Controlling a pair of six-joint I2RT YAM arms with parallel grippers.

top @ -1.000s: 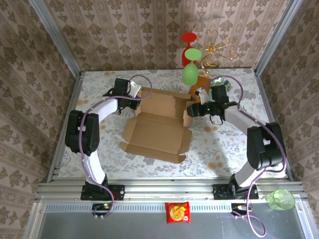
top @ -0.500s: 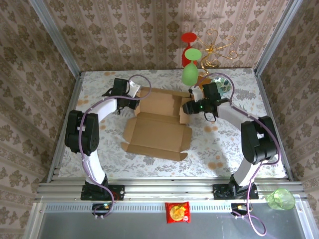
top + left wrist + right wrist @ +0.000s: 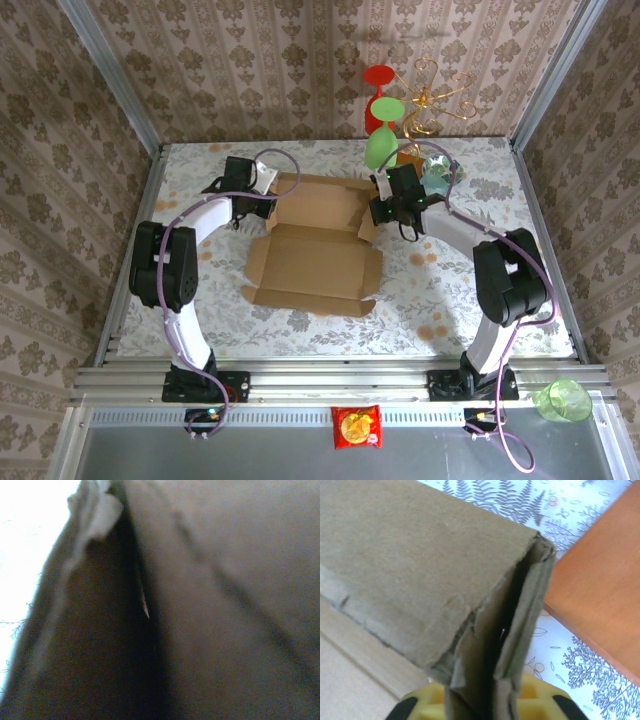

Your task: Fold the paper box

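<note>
Now, with the paper box spread between them, my right jaws clamped on its raised side wall and my left jaws pressed together at the opposite wall, I'd pinch that fold firmly so its crease sets.

White arm shells, black joints, purple cables, yellow pincer pads (right side)
</note>
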